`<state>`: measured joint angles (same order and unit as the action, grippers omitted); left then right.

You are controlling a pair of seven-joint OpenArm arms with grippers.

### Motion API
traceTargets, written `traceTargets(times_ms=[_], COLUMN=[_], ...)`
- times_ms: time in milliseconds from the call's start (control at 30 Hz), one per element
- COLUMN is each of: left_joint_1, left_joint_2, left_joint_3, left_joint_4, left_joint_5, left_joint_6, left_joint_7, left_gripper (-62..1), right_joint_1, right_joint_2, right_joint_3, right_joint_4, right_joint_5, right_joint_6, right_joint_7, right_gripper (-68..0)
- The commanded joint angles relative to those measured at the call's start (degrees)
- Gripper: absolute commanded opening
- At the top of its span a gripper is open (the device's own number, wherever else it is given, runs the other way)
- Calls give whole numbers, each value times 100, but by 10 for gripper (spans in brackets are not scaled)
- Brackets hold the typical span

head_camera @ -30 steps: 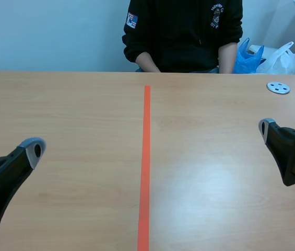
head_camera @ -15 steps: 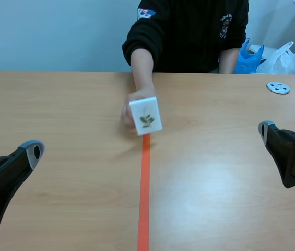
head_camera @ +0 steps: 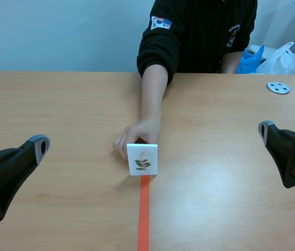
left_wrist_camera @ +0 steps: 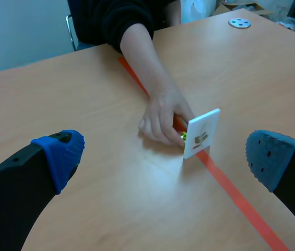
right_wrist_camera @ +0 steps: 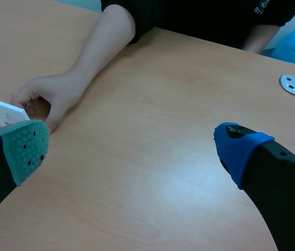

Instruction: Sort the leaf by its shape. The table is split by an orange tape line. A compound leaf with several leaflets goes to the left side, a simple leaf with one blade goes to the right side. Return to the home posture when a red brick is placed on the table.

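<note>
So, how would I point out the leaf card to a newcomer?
Find the orange tape line down the middle of the table. On it a person's hand holds a card upright. It is the only white square there, with a small green sprig on its face.

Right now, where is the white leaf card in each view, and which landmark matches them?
Scene view: white leaf card stands mid-table on the orange tape line, held by the person's hand.
Left wrist view: card upright ahead of the left gripper, beside the hand.
Right wrist view: only its edge shows, between the green pad and the hand.
Shared landmark: the hand.
</note>
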<state>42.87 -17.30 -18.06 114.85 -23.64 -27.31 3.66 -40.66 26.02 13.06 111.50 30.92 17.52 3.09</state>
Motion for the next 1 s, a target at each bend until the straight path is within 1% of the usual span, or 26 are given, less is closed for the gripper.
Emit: traceTargets(times_ms=[0,100,267,333,467,533,633,767,833,967], left_joint_1=[13,13,13,13,13,13,13,13,13,13], left_joint_2=[13,13,13,13,13,13,13,13,13,13], left_joint_3=[-15,-15,-15,-15,-15,-15,-15,-15,-15,-15], left_joint_4=[24,24,24,24,24,24,24,20,4,-85], left_joint_5=[-57,-57,-57,-57,-57,-57,-57,-57,-57,-57], left_joint_6=[2,0,0,0,-2,-2,-2,-2,-2,-2], left_joint_7=[-83,-85,-94,-107,-125,-125,-122,-120,-125,-125], left_gripper=[14,14,14,14,14,14,14,14,14,14], right_joint_1=[50,50,57,81,146,251,577,1139,1451,2100], right_joint_2=[-2,-2,0,2,20,59,127,127,125,63], right_joint_3=[48,48,39,37,15,-83,-391,-920,-1213,-1860], right_joint_4=[125,125,125,125,94,-7,-356,-1069,-1436,-2096], right_joint_5=[37,33,-240,-243,-400,-400,-555,-719,-750,-1045], right_joint_6=[-37,-37,-33,26,417,520,664,708,785,796], right_joint_7=[81,59,17,-7,-48,-68,-63,68,179,319], right_gripper=[4,4,4,4,4,4,4,4,4,4])
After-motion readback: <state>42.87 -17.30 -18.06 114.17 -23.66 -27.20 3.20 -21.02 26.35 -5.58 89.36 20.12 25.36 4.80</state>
